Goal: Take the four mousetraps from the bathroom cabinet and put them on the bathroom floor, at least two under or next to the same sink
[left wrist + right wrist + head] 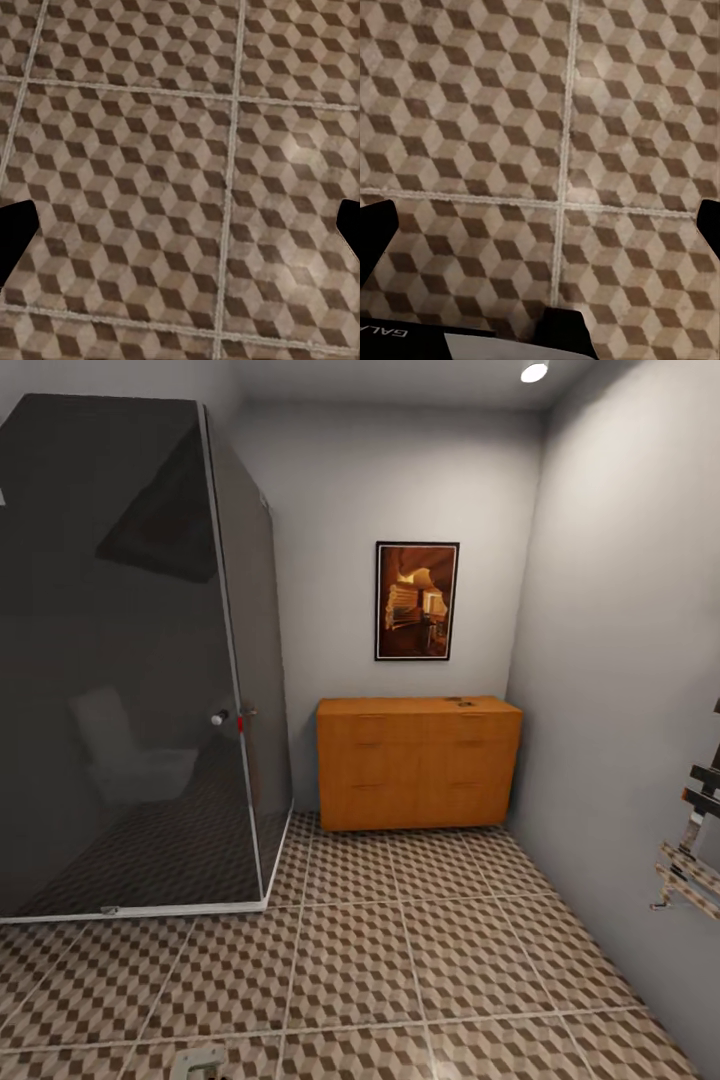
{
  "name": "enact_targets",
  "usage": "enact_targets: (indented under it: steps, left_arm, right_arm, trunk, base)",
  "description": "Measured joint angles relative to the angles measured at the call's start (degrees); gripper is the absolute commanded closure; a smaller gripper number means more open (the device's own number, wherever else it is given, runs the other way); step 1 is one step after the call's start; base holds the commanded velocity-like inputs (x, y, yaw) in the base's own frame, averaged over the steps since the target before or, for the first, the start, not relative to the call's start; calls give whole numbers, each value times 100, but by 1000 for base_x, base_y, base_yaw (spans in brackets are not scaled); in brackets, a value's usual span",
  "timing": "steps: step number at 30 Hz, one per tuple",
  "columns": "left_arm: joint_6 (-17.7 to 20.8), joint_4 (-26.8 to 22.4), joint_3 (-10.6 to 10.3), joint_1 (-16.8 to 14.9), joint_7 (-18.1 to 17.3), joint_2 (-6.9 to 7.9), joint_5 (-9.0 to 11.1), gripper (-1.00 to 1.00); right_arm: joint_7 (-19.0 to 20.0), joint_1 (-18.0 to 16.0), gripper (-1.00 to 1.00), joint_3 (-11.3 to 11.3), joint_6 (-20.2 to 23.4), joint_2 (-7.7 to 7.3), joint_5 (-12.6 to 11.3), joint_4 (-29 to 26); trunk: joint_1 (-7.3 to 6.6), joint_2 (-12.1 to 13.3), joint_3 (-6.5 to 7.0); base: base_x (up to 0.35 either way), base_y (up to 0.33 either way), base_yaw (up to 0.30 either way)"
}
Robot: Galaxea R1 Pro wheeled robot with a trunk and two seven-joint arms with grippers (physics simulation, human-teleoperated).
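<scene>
Wrist views put bare patterned bathroom floor (180,180) directly beneath both of my claws: the left claw (180,232) hangs with its two dark fingertips (15,232) at opposite edges of the picture, spread wide and holding nothing, and the right claw (540,232) is the same, fingertips (375,236) far apart over a crossing of grout lines, nothing between them. So I judge I am at the very start, on the approach, with no trap fetched yet. Ahead of my claws the tiles run on clear, cube-patterned in brown, beige and cream, flat and even for rolling. To the left of my path stands a dark glass shower stall (130,660) with a small knob on its door. Well beyond my claws, against the far grey wall, sits the orange-brown cabinet (418,762), drawers closed; small, dark, flat things lie on its top. A framed picture (417,600) hangs above it, and a towel rail (695,840) juts from the right wall. The small things on the cabinet are the mousetraps. Next I need to drive forward, then reach for the traps on the cabinet's top.
</scene>
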Motion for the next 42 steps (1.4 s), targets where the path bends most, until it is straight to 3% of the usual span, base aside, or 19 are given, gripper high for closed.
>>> enact_targets:
  steps: [15,42]
  left_arm:
    - [0,1,0,-1,23,0,-2,-100]
    - [0,3,0,1,60,-8,-1,-100]
  right_arm:
    - [-5,2,-100,-1,2,-17,-6,0]
    - [-3,-1,-100,0,4,-3,-8,0]
  trunk:
    - [1,0,0]
    - [3,0,0]
  base:
    - [279,0,-39]
    - [16,0,-170]
